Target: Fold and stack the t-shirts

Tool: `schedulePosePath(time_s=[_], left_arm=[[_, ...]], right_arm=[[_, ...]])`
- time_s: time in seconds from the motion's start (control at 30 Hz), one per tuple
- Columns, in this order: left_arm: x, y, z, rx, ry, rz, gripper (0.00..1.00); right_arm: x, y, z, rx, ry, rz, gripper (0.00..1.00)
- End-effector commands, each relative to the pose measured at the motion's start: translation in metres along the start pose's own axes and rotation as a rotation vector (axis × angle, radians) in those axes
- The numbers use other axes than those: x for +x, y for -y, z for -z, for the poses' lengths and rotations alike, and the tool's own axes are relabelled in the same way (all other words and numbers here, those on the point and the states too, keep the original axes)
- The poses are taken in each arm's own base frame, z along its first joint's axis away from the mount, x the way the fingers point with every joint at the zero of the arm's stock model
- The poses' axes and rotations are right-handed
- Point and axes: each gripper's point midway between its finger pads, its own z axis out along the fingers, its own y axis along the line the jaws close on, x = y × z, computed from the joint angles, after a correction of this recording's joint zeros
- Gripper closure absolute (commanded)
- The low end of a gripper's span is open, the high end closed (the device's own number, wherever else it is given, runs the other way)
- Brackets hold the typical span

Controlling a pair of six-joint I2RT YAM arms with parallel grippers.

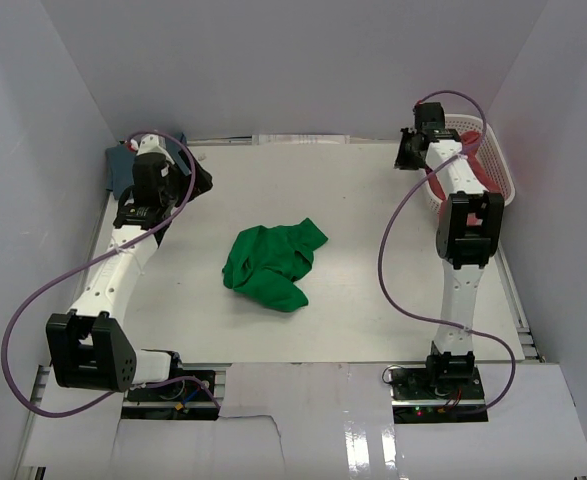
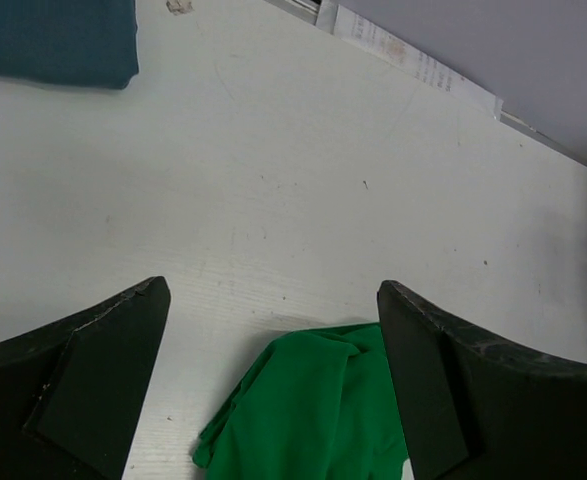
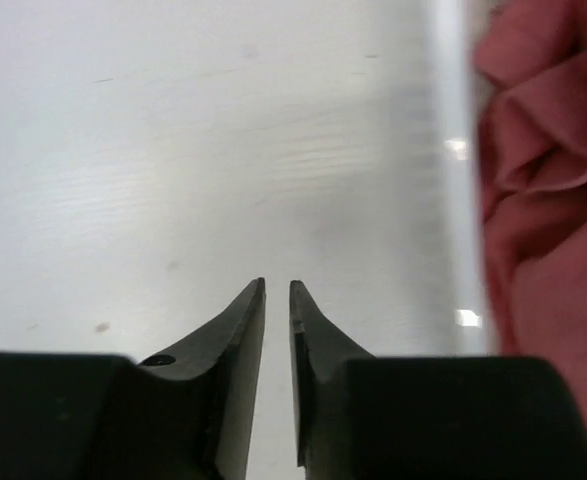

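Green t-shirt (image 1: 271, 265) lies crumpled in a loose heap near the middle of the white desk (image 1: 343, 190), between the two arms and touched by neither. The left wrist view shows it (image 2: 303, 410) low in the picture, just below the gap between the two fingers (image 2: 83, 380) and apart from both.

Slate blue t-shirt (image 1: 121, 172) sits at the far left corner of the desk, mostly hidden behind the left arm (image 1: 123, 265) in the top view. From the left wrist it (image 2: 53, 40) looks flat with a straight, neat edge. Pinkish red t-shirt (image 1: 481, 178) is bunched in the white lattice basket (image 1: 501, 150) at the far right edge of the desk. The right wrist view has its folds (image 3: 548, 200) filling the right side of the picture.

The left jaws hang over the far left part of the desk, near the blue cloth, spread wide and released, with nothing between them. The right arm (image 1: 463, 250) reaches to the far right, its jaws just beside the basket. They are all but clenched: the two fingertips (image 3: 233, 330) leave only a thin slit, and bare desk shows through it. No cloth is caught there; the red shirt lies off to their right, clear of them
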Motion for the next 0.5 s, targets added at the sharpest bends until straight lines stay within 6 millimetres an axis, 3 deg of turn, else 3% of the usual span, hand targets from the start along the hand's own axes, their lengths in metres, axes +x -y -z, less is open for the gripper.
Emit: schedulePosePath(time_s=[0.0,0.03,0.07,0.13,0.17,0.2,0.23,0.27,0.33,0.37,0.43,0.47], left_arm=[[0.011,0.01,0.006,0.068,-0.029,0.024,0.05],[0.016,0.008,0.007,0.057,-0.041,0.028,0.07],[0.017,0.007,0.01,0.048,-0.038,0.026,0.09],[0.017,-0.001,0.016,0.015,-0.013,0.001,0.09],[0.015,-0.005,0.017,0.001,-0.001,-0.011,0.09],[0.017,-0.008,0.018,-0.013,-0.004,-0.019,0.08],[0.018,-0.011,0.018,-0.022,-0.008,-0.034,0.08],[0.018,-0.013,0.018,-0.035,-0.007,-0.04,0.07],[0.022,-0.015,0.017,-0.041,-0.023,-0.047,0.07],[0.023,-0.015,0.016,-0.038,-0.03,-0.048,0.07],[0.033,-0.012,0.015,-0.015,-0.065,-0.048,0.07],[0.038,-0.011,0.013,-0.003,-0.087,-0.05,0.09]], right_arm=[[-0.01,-0.091,0.084,-0.181,0.077,0.153,0.75],[0.003,-0.102,0.089,-0.199,0.05,0.184,0.73],[0.023,-0.125,0.097,-0.23,0.013,0.221,0.66],[0.069,-0.148,0.119,-0.309,-0.1,0.27,0.54],[0.092,-0.174,0.131,-0.349,-0.119,0.325,0.48],[0.097,-0.186,0.15,-0.37,-0.102,0.356,0.35],[0.119,-0.191,0.154,-0.37,-0.136,0.391,0.29],[0.14,-0.208,0.165,-0.4,-0.157,0.436,0.24],[0.157,-0.218,0.181,-0.444,-0.156,0.453,0.17],[0.187,-0.214,0.179,-0.438,-0.213,0.451,0.16],[0.205,-0.217,0.187,-0.482,-0.238,0.443,0.17],[0.225,-0.217,0.187,-0.493,-0.278,0.454,0.17]])
